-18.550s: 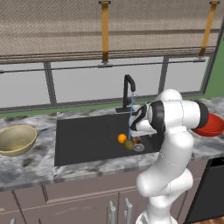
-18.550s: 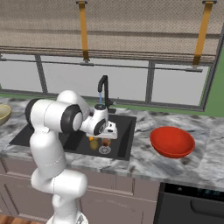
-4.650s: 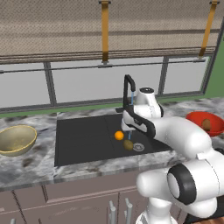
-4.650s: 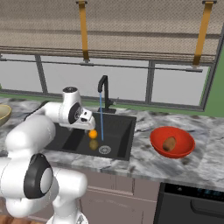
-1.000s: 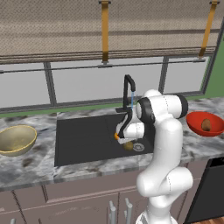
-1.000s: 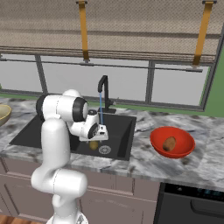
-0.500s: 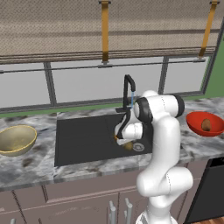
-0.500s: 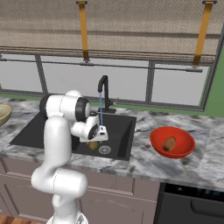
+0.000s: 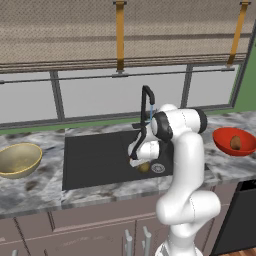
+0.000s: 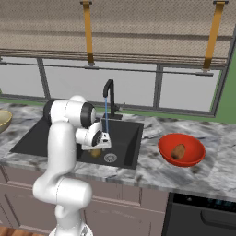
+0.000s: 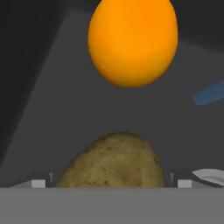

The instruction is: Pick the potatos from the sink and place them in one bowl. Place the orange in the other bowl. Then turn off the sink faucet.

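The gripper (image 9: 140,165) hangs low in the black sink (image 9: 95,160) with its jaws wide apart, right over the olive-brown potato (image 11: 114,161), and the orange (image 11: 132,40) sits just past it.

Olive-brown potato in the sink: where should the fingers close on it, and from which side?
Grip the olive-brown potato across its narrow middle, coming straight down. It lies on its side on the sink floor, and the orange just beyond it crowds any sideways approach.
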